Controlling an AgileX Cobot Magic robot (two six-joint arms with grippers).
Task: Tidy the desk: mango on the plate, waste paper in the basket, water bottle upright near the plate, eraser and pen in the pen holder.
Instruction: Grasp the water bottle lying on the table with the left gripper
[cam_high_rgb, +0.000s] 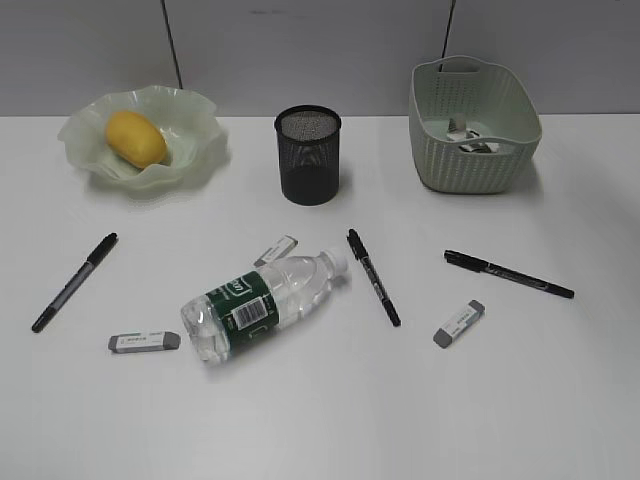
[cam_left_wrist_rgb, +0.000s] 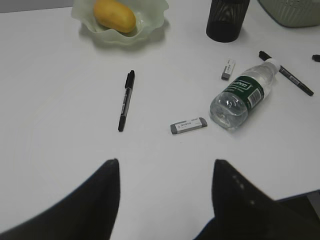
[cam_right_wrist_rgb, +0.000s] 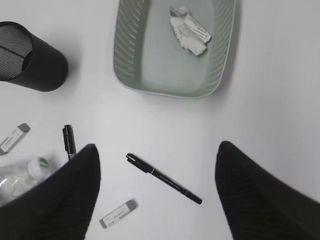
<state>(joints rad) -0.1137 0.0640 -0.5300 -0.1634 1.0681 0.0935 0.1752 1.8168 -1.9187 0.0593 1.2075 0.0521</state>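
The mango (cam_high_rgb: 135, 138) lies in the plate (cam_high_rgb: 195, 120) at the desk's (cam_high_rgb: 320, 420) back left. Waste paper (cam_right_wrist_rgb: 189, 30) sits inside the basket (cam_high_rgb: 470, 165) at the back right. Lying on its side mid-desk is the water bottle (cam_high_rgb: 262, 303). The pen holder (cam_high_rgb: 308, 155) stands between plate and basket. Three pens (cam_high_rgb: 74, 282) (cam_high_rgb: 373, 277) (cam_high_rgb: 508, 274) and three erasers (cam_high_rgb: 145, 342) (cam_high_rgb: 276, 250) (cam_high_rgb: 459, 323) lie loose. My left gripper (cam_left_wrist_rgb: 166, 162) hangs open over bare desk. My right gripper (cam_right_wrist_rgb: 157, 147) is open high above a pen (cam_right_wrist_rgb: 164, 178) and an eraser (cam_right_wrist_rgb: 118, 213). Neither gripper shows in the exterior view.
A grey panel wall runs behind the desk. In the left wrist view the desk's front edge (cam_left_wrist_rgb: 300, 192) shows at the lower right. Bare tabletop stretches along the front.
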